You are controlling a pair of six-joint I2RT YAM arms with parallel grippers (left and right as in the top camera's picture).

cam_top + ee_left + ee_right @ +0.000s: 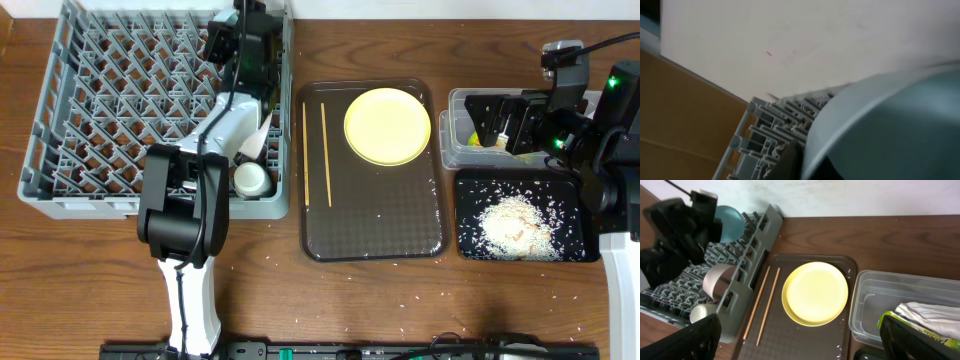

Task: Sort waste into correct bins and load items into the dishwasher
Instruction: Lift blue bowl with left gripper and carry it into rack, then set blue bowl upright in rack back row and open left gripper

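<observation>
Beside the large square grey plastic dish rack, the right end effector hangs spread over the clear plastic rectangular tub, while the left end effector pinches the stiff, probably slippery light blue shallow bowl by its thin rim at the rack's far right corner.

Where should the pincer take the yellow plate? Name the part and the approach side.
The yellow plate lies flat, so only its thin rim offers a hold. Probably come at the edge facing the bare stretch of the brown tray: the chopsticks flank its left and the tray's wall crowds its right.
</observation>
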